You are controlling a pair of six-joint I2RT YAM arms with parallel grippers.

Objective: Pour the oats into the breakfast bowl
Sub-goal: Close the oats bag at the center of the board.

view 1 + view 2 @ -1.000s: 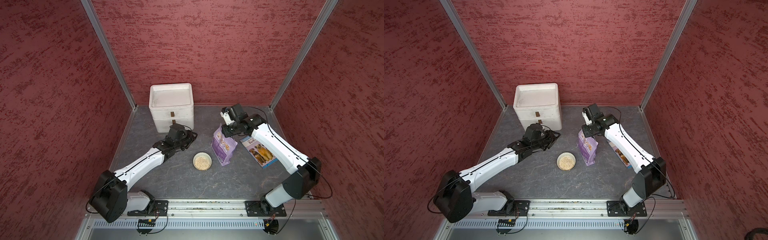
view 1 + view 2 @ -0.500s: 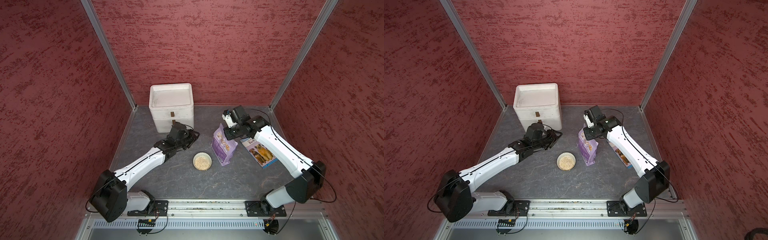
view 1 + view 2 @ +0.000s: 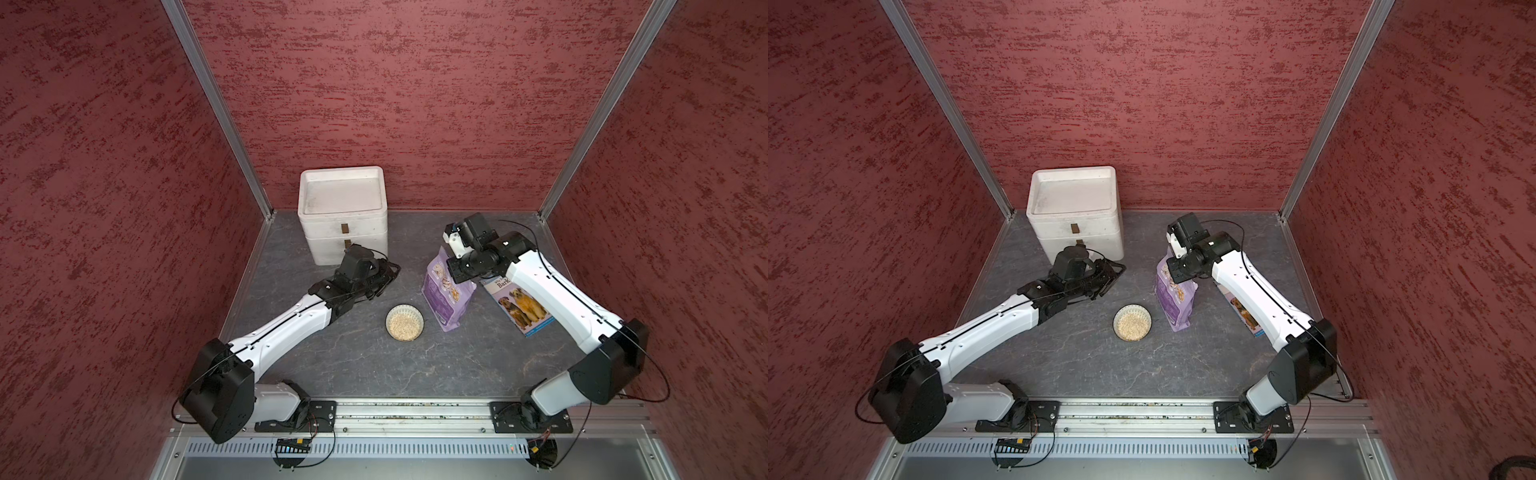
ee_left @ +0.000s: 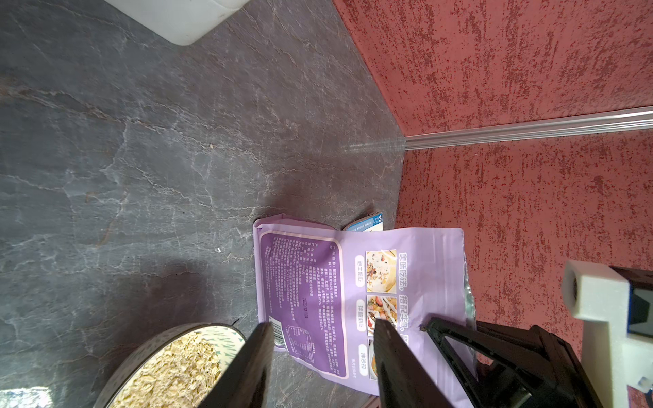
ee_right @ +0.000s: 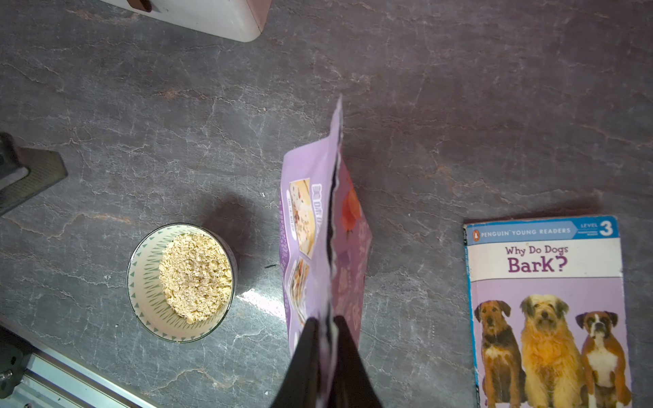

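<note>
Two grippers differ: the right gripper is clamped on the pouch top edge, while the left gripper hangs apart, empty. The breakfast bowl, holding oats, sits at the pouch's eight o'clock in both top views.

On the book, lying at the right of the scene, "PENGUIN YOUNG READERS" and "LEVEL 3" are printed on a blue band – beneath it, "Why Do Dogs Bark?". White Chinese characters are printed on the oats pouch – too small to be read.

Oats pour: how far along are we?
Done: oats sit in the breakfast bowl. In hand: right pincer shut on the top edge of the standing purple pouch, beside the bowl; left pincer open, empty. Left: probably just releasing the pouch, unless more is wanted.
</note>
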